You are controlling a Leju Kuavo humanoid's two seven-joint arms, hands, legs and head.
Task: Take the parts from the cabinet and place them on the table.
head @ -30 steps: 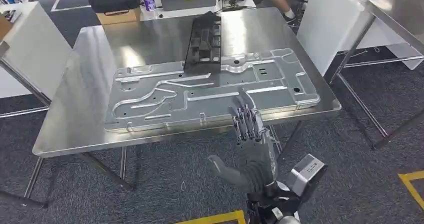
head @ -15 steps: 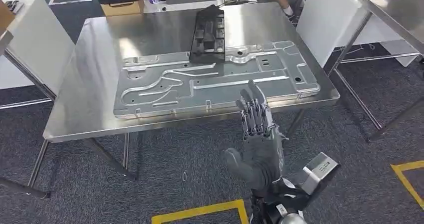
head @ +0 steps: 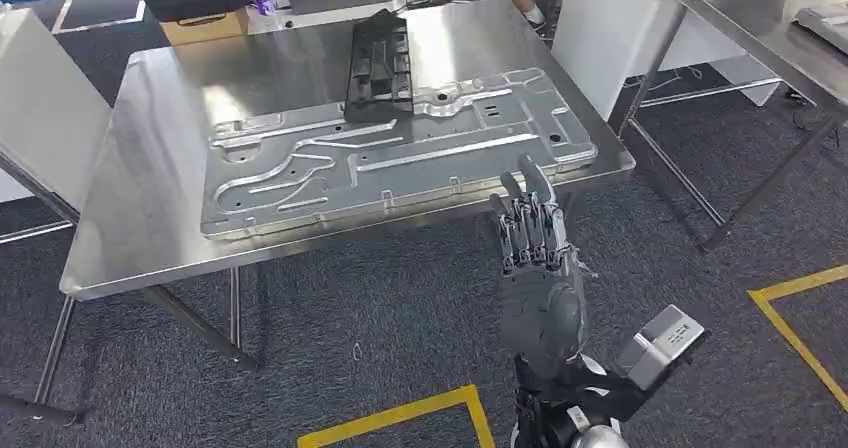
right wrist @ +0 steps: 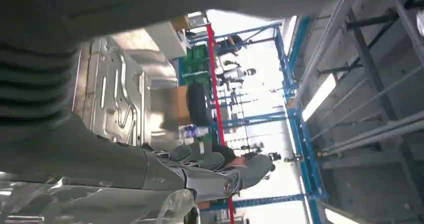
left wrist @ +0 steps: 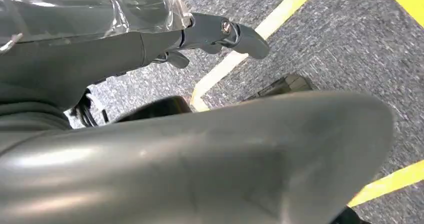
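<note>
My view has swung since a second ago, so the worktop (head: 120, 218) now sits further left and my right robot hand (head: 535, 258) has risen, fingers straight and apart, holding nothing, just off the near edge. The big silver stamped panel (head: 400, 148) lies flat on the steel, and the black plastic part (head: 380, 63) rests across its far edge. My left robot hand (left wrist: 220, 31) hangs over grey carpet with yellow tape (left wrist: 235, 59); I cannot tell its grip.
</note>
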